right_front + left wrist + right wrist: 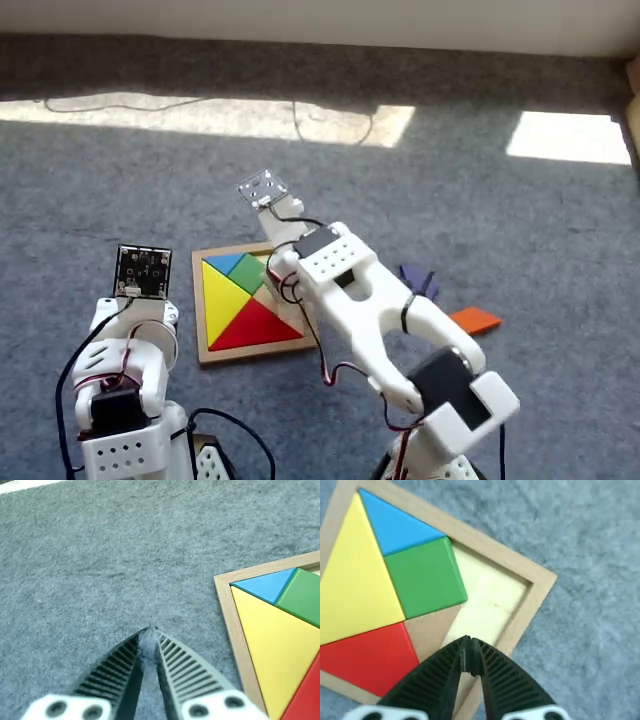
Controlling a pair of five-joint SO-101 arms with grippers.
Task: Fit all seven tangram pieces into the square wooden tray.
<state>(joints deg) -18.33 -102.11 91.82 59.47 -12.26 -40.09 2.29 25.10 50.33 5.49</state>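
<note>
The square wooden tray (200, 312) lies on the carpet and holds a yellow triangle (222, 295), a blue triangle (225, 263), a green square (250, 272) and a red triangle (258, 325). In the right wrist view my right gripper (469, 640) is shut with nothing in it, hovering over the pale uncovered corner (487, 600) of the tray (520, 565), beside the green square (422, 577). A purple piece (418, 280) and an orange piece (475, 320) lie on the carpet right of the tray. My left gripper (149, 629) is shut and empty over the carpet, left of the tray (225, 605).
Grey carpet surrounds the tray. A thin cable (300, 125) trails across the far carpet by sunlit patches (565, 138). The right arm's white body (380, 310) spans the space between the tray and the loose pieces.
</note>
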